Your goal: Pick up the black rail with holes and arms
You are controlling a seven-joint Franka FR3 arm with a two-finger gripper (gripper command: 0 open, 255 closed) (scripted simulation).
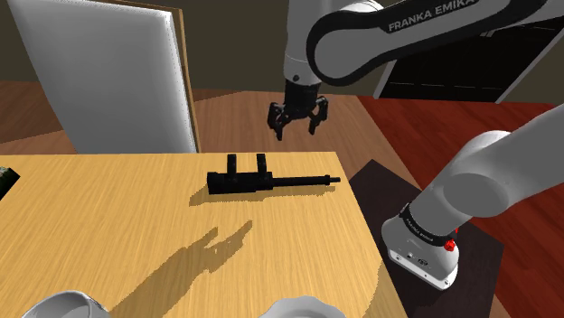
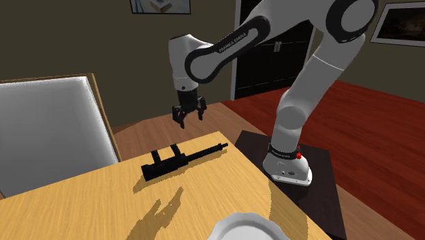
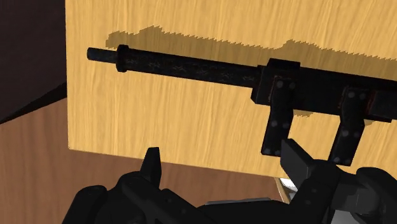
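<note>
- Gripper (image 1: 296, 117): all black, released. In the wrist view its fingers (image 3: 151, 164) stand well apart w/ nothing clasped.
- It hangs in the air above the table's far side, pointing down, apart from the rail. Its shadow falls on the tabletop nearer the camera in the shoulder view.
- Black rail (image 1: 262, 181): lies flat on the wooden table (image 1: 136, 235), near the far edge and toward the corner by the stand.
- Rail shape: thick block at one end, w/ two short arms sticking out sideways toward the far edge. A thin rod runs out the other end, toward the shoulder view's right.
- Wrist view: rail (image 3: 210, 70) lies across the tabletop beyond the fingertips, small pale dots on its arms. Table edge and brown floor show beneath the fingers.
- White chair (image 1: 117, 77) stands at the table's far side, on the shoulder view's left.
- White plate (image 2: 245, 228) sits at the near edge, well apart from the rail.
- Arm base sits on a dark stand (image 2: 255, 146) beside the table.
</note>
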